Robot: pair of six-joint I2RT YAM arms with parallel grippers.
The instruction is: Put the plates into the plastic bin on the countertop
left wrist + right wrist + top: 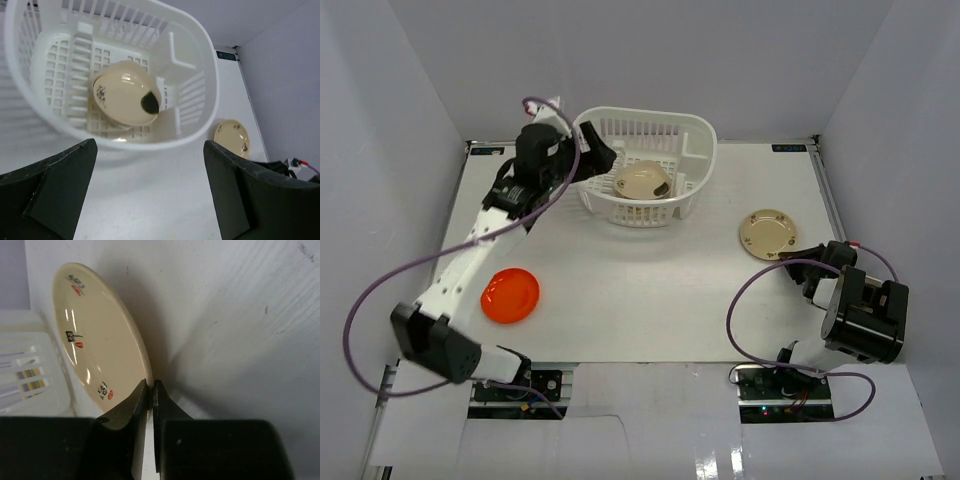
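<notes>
Left tool (pixel 150 147): wide open and holding nothing. Its two dark fingers (pixel 60 192) stand far apart at the bottom corners of my left wrist view.
Left tool's place: raised at the left end of the bin (pixel 642 213), by its rim. I cannot tell whether it touches the rim.
Binned plate (pixel 122 100): cream and round, lying tilted on the bin's perforated floor. It has a dark patch near one edge and small dark marks near the other, and sits near an upright white divider (pixel 172 52).
Right tool (pixel 151 385): fingers (pixel 125 412) drawn nearly together, with only a thin slit between them and the loose plate's rim seen in the slit.
Right tool's place: low over the surface (pixel 640 290), with its tips right at the rim of the loose plate (pixel 100 350).
Loose plate: cream and round, with small red and black marks. It lies flat on the surface to the right of the bin, apart from it.
Orange plate (pixel 510 295): bright and round, flat on the surface at the left. It is just beside my left arm (pixel 470 255) and well apart from the bin.
Bin: white with lattice sides, standing toward the far edge of the surface, near the middle.
Right arm (pixel 865 315): folded low at the near right corner.
Walls (pixel 650 60): plain white, on three sides of the surface.
</notes>
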